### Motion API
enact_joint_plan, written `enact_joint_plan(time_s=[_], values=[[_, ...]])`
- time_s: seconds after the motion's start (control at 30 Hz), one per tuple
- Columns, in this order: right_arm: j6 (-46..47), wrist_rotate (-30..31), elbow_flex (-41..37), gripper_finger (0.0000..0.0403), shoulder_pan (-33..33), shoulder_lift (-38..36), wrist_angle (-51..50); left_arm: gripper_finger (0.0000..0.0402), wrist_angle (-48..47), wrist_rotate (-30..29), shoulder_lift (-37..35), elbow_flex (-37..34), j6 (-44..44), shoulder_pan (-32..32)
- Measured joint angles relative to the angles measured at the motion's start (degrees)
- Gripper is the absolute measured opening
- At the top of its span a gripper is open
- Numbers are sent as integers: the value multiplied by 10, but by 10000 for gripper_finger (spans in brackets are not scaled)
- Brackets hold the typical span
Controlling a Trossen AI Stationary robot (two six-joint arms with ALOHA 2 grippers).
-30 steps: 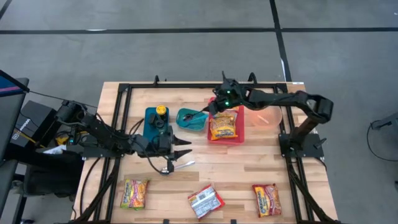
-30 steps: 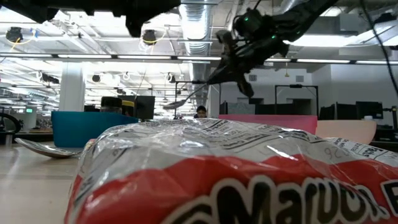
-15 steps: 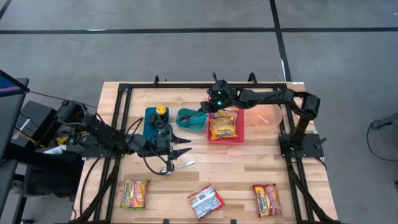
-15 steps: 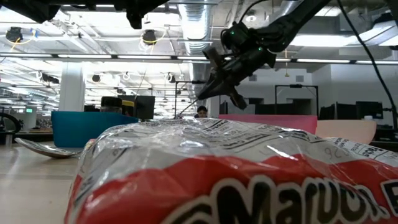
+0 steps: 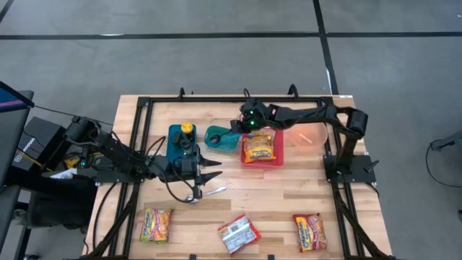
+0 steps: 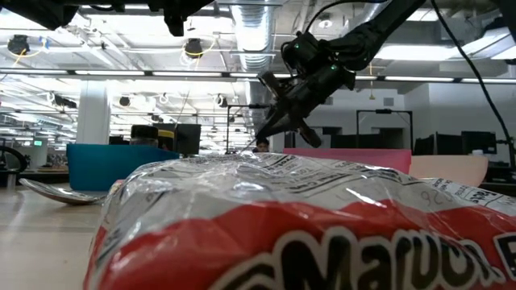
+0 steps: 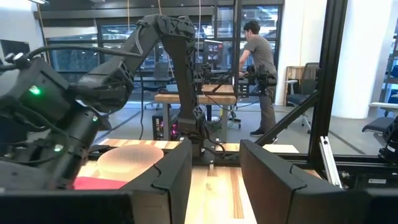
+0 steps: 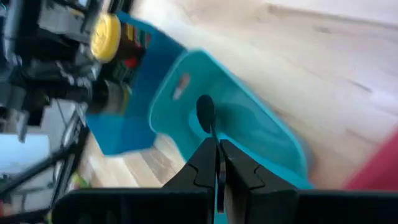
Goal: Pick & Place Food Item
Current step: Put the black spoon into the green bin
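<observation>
the right tool (image 5: 238, 128) hangs over the teal bowl (image 5: 221, 138) near the back middle of the wooden counter (image 5: 274, 188), its fingers (image 8: 239, 171) pressed together on the thin handle of a dark spoon (image 8: 206, 114), whose head points down into the bowl. in the low view the same tool (image 6: 270, 129) is held above the counter with the slim handle slanting down from it.

just right of the bowl sits a red tray (image 5: 278, 160) with a yellow and orange noodle packet (image 5: 260, 146) lying flat in it; its printing is too small to read from above. beside the tray is a pale pink bowl (image 5: 309, 135). left of the teal bowl stands a blue bin (image 5: 174, 144) holding a bottle with a yellow cap (image 5: 187, 128).

the left tool (image 5: 214, 170) is held high over the counter in front of the blue bin, its fingers (image 7: 171, 177) spread with nothing between them. a metal spoon (image 5: 206, 193) lies on the wood below it.

along the front edge lie three more packets, well apart: a yellow one (image 5: 157, 223) at left, a silver and red one (image 5: 239, 233) in the middle, and a red and orange one (image 5: 310, 231) at right. the low view is filled by the silver and red packet (image 6: 306, 234), where large white letters on red read "maruc", cut off by the edge.

beyond the counter, a person (image 7: 260, 74) stands at a bench in the room.
</observation>
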Motion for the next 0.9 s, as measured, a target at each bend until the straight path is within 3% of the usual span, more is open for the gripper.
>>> enact_joint_plan(time_s=[0.53, 0.9], values=[[30, 26, 1, 12, 9, 16, 8, 131, 0, 0, 0, 0, 0, 0], [2, 25, 1, 16, 11, 15, -14, 131, 0, 0, 0, 0, 0, 0]])
